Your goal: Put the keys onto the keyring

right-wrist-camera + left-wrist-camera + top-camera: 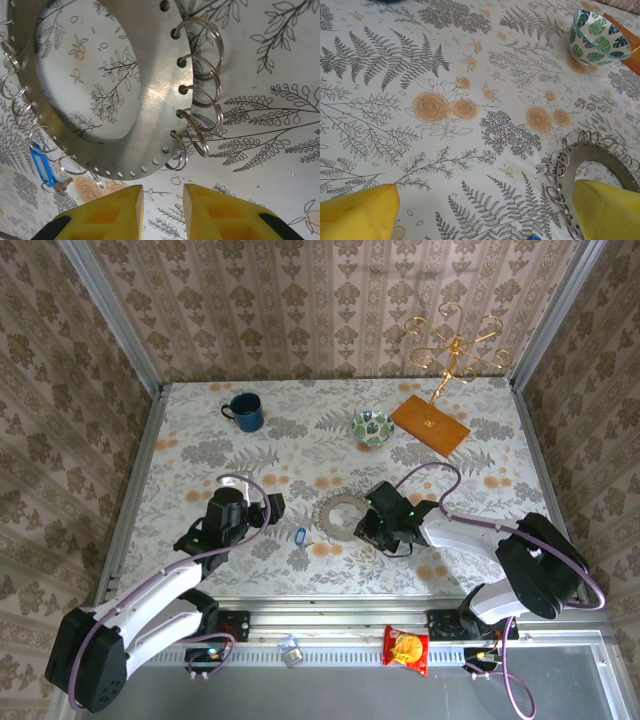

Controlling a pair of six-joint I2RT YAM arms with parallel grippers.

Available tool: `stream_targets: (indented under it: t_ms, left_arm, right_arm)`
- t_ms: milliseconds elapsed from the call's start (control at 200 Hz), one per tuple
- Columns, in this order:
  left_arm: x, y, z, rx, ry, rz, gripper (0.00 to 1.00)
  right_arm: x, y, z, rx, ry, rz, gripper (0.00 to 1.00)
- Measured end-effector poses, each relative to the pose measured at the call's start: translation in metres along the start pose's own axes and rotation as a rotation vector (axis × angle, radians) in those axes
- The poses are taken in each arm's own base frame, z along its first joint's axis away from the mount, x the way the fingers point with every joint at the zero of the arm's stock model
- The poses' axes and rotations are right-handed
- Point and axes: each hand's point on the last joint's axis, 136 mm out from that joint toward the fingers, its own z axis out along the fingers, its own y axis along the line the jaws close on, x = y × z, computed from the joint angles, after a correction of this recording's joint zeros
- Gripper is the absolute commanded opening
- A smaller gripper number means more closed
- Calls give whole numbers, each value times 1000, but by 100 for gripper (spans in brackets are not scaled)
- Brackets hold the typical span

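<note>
The keyring is lying flat on the worktop between the two claws, its small wire loops fanning off the rim. One blue key is lying loose near its left edge; I cannot tell where the second one is. The right claw is hovering at the keyring's right edge with fingers narrow and holding nothing. The left claw is gaping wide and empty.

The likeliest trouble is the keyring sliding. It is thin and sitting flush, so a finger pressing at its edge is probably going to skid it across the cloth, perhaps over the key, rather than lift it. The loops are another hazard: one snagging on a fingertip could drag the keyring along. The key looks tiny, so a closing claw may flick it away or pinch it at a useless angle for threading.
</note>
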Motion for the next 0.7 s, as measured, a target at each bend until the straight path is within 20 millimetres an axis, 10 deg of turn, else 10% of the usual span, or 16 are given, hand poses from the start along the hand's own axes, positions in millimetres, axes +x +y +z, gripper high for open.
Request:
stream_targets:
  t_ms: [700]
  left_arm:
    - [0, 0, 0, -2, -1, 1, 90]
  right_arm:
    - [-12, -8, 15, 25, -17, 51, 9]
